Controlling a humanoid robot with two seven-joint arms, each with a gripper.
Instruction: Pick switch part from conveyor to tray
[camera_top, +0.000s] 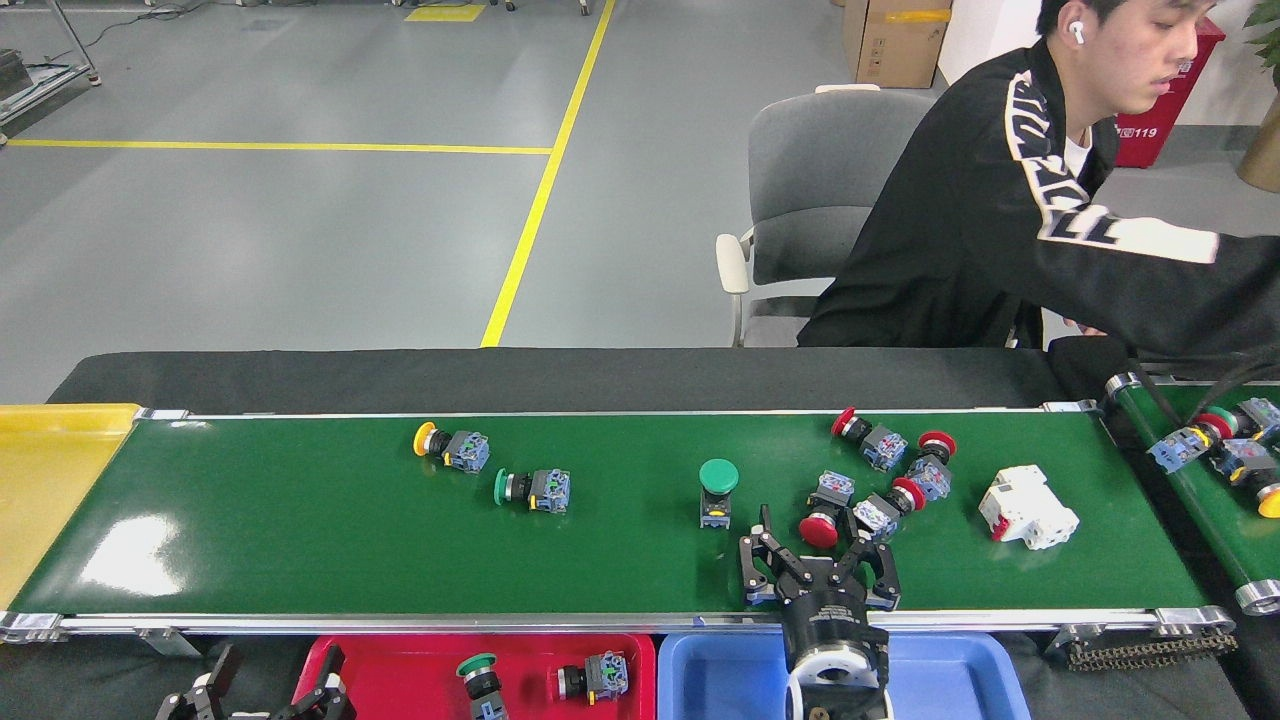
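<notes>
Floor: grey concrete with yellow lines behind a black-draped table; a person (1010, 215) in a black jacket sits on a grey chair (815, 170) past the far edge and leans toward the right.
Conveyor (300, 530): long glossy green belt with silver rails, running left to right.
Yellow switch (450, 446): lying on its side left of the belt's middle, nearer the far rail.
Green switch (531, 488): lying just right of the yellow one, slightly nearer the front rail.
Upright green switch (717, 491): standing near the belt's middle.
Red switches (880, 475): 4 clustered toward the right end, some touching.
White breaker (1028, 507): on the belt, right of the red cluster.
Right claw (815, 535): over the belt by the front rail, fingers spread wide, holding nothing, tips on either side of the nearest red switch (822, 518).
Left claw (265, 690): at the bottom-left corner, below the front rail, fingers apart and empty.
Red tray (400, 665): below the front rail, holding 2 switches, 1 with a green cap.
Blue tray (720, 675): right of the red tray, partly hidden by the right arm.
Second belt (1215, 500): angled at the right edge, carrying more switches.
Yellow tray (45, 470): at the belt's left end.
</notes>
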